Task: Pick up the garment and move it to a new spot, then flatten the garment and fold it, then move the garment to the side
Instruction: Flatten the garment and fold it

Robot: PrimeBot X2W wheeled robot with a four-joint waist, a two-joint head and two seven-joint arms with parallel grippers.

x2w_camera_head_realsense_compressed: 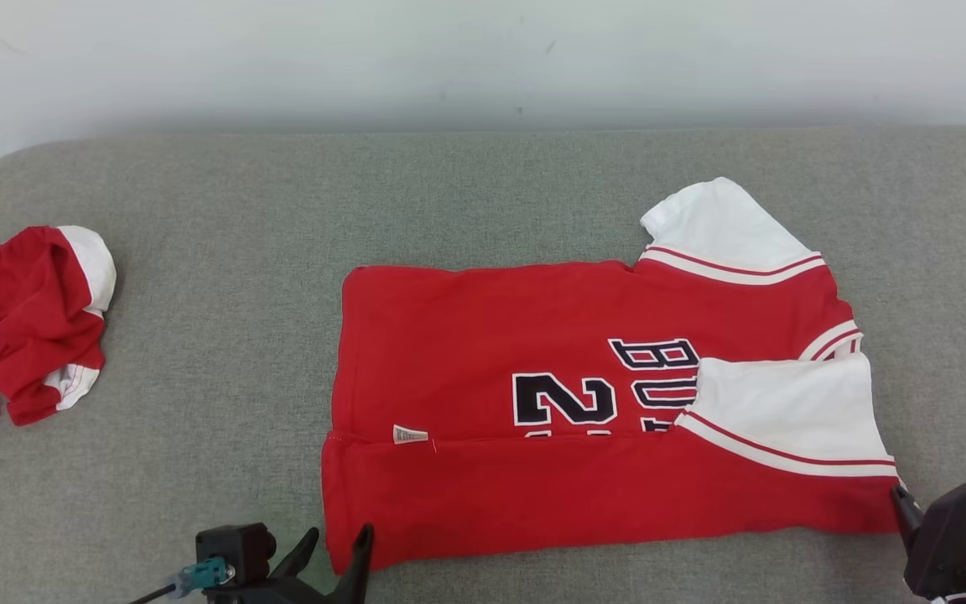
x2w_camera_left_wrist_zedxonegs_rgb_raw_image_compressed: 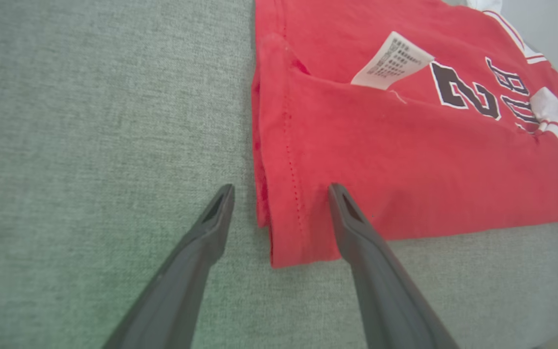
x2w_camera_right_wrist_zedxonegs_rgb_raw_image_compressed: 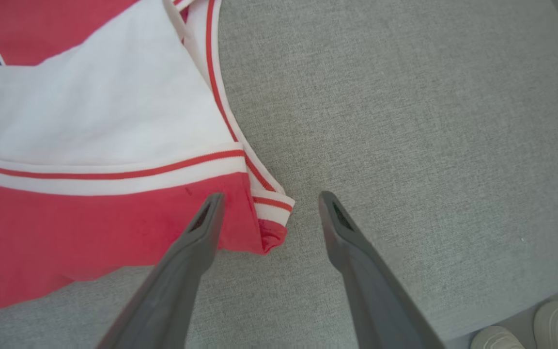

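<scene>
The garment (x2w_camera_head_realsense_compressed: 533, 335) is a red jersey with white sleeves and dark lettering, lying flat on the grey padded table (x2w_camera_head_realsense_compressed: 198, 210) right of centre. Its near long edge is folded up over the body, and a white label (x2w_camera_left_wrist_zedxonegs_rgb_raw_image_compressed: 390, 60) pokes out at the fold. My left gripper (x2w_camera_head_realsense_compressed: 338, 537) is open at the near left hem corner, one finger over the cloth (x2w_camera_left_wrist_zedxonegs_rgb_raw_image_compressed: 405, 145) and one over bare table, as the left wrist view (x2w_camera_left_wrist_zedxonegs_rgb_raw_image_compressed: 281, 191) shows. My right gripper (x2w_camera_head_realsense_compressed: 902, 499) is open at the near right shoulder corner (x2w_camera_right_wrist_zedxonegs_rgb_raw_image_compressed: 269, 213), which lies between its fingers (x2w_camera_right_wrist_zedxonegs_rgb_raw_image_compressed: 270, 196).
A second red and white garment (x2w_camera_head_realsense_compressed: 22, 327) lies crumpled at the table's far left. A pale wall (x2w_camera_head_realsense_compressed: 483, 59) stands behind the table. In the right wrist view, a person's white shoes (x2w_camera_right_wrist_zedxonegs_rgb_raw_image_compressed: 550, 325) stand on the floor past the table's near right edge.
</scene>
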